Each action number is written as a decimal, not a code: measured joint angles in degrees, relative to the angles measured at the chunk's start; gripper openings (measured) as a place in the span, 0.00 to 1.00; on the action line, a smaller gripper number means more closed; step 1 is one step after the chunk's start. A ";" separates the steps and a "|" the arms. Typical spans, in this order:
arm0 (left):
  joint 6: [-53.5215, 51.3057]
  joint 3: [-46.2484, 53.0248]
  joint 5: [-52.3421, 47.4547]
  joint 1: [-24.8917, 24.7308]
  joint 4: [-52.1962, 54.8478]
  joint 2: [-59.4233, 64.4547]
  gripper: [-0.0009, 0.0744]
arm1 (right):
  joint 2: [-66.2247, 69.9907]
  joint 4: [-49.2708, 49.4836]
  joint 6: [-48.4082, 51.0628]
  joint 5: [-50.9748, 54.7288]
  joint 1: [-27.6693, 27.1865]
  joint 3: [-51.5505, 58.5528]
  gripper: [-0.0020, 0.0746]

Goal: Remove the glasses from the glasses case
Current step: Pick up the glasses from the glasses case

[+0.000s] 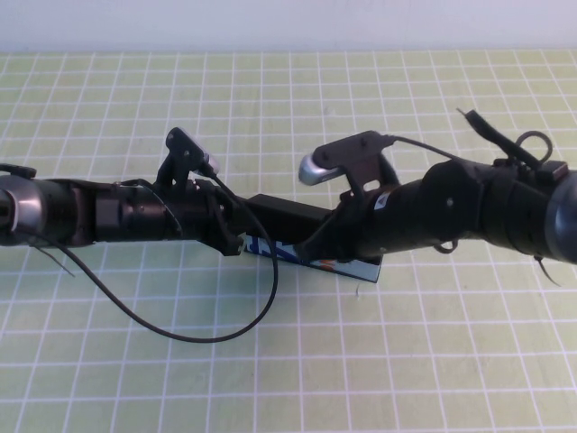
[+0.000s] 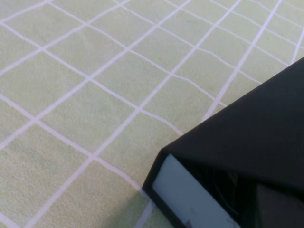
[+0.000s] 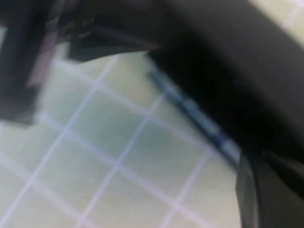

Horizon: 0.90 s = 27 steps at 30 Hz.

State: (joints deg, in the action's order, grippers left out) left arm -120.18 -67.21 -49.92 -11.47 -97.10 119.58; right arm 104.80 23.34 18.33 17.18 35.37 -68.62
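The glasses case [image 1: 288, 230] lies at the table's [image 1: 406, 361] middle, long axis running left to right, between both arms. The left gripper [image 1: 233, 242] is at its left end, the right gripper [image 1: 315, 253] over its front strip, about equally near. I cannot tell either claw's state, and the glasses are not visible.

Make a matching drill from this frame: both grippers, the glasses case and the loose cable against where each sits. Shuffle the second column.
Column 1
1. left gripper
2. right gripper
3. glasses case
4. cable

Column 2
A. looped on the green grid mat, in front of the left arm
B. at the case's left end
C. low over the case's printed front strip, towards its right
D. mid-table, between the two arms

Pairs: 1-B, 2-C, 3-D, 4-A
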 joint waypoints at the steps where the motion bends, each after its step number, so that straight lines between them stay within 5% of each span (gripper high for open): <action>1: 0.00 0.00 0.00 0.00 0.00 0.00 0.01 | 0.00 -0.10 -0.35 -0.14 -0.53 0.00 0.01; 17: 0.77 -0.47 -1.25 0.00 -0.01 1.10 0.01 | 0.00 -0.52 -1.45 -3.77 -5.32 0.00 0.01; 27: 10.89 -1.09 -2.95 0.00 8.08 1.04 0.01 | 0.00 -0.52 -1.45 -6.12 -5.32 0.00 0.01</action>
State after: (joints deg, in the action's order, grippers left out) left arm -109.29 -68.29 -52.86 -11.47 -89.02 120.61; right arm 104.80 22.82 16.88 11.06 30.05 -68.62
